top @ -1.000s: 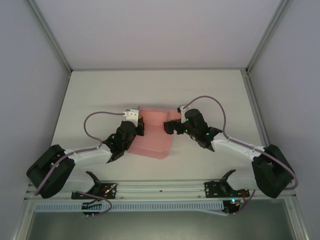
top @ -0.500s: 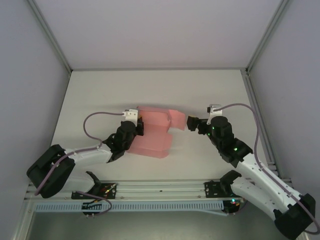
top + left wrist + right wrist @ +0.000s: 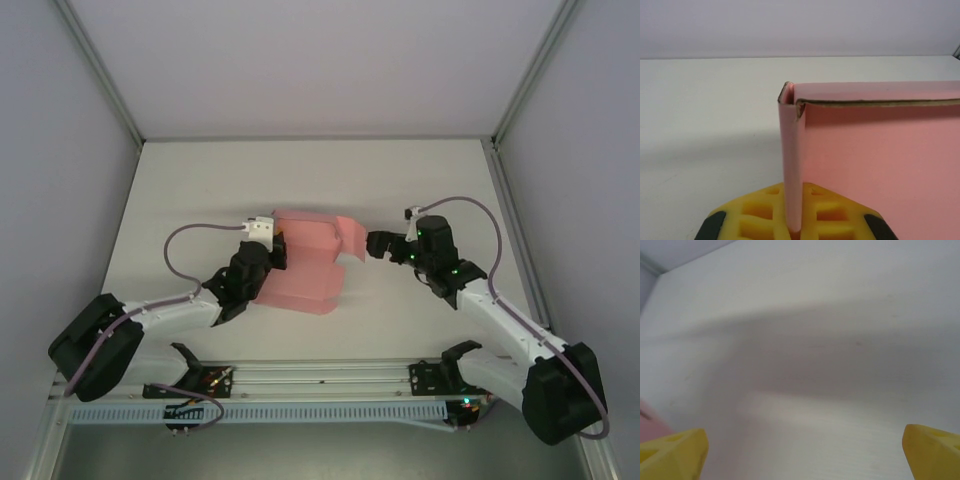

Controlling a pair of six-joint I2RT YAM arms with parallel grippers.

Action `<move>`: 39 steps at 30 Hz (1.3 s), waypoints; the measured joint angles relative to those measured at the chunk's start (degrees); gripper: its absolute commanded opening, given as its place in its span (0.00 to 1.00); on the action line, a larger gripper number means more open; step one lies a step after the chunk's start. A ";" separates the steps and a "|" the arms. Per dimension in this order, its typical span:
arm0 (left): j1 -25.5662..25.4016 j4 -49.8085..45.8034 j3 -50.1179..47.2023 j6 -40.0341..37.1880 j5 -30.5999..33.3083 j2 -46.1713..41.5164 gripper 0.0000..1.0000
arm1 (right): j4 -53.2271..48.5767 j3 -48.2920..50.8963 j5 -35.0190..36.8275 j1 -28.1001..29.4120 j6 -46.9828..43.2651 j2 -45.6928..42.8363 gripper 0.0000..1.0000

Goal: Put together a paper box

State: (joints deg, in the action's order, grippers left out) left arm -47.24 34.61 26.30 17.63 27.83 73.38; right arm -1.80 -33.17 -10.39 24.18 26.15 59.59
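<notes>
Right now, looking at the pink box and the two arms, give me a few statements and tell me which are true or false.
1. The left arm has its jaws shut on a wall of the paper box. True.
2. The right arm has its jaws clamped on the box. False: they stand open, bare table between them.
3. The box lies completely flat. False: one wall stands upright.
4. The box sits between the two arms. True.

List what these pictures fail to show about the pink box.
- Top view: paper box, left wall covered by the left jaws and wrist.
- Left wrist view: its right side is cut off by the frame edge.
- Right wrist view: a blurred pink sliver at the lower-left edge, above a yellow fingertip.
</notes>
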 measured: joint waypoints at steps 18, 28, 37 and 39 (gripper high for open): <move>1.03 -3.82 0.00 -0.11 1.11 0.81 0.00 | 15.15 -2.58 -3.93 10.82 0.02 15.61 0.97; 0.48 -3.85 0.11 0.07 1.11 0.13 0.00 | 3.61 -1.42 5.35 11.72 -1.77 -1.31 0.98; 0.48 -3.85 0.26 0.07 1.05 -0.90 0.00 | -3.02 1.20 7.61 11.34 -4.74 -9.31 0.91; 0.48 -3.85 0.28 0.07 1.03 -1.01 0.00 | -2.93 1.42 5.73 10.69 -5.46 -8.90 0.90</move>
State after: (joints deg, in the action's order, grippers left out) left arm -46.76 30.76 26.59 17.69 28.86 72.38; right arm -4.73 -31.75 -4.67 34.87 20.69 50.70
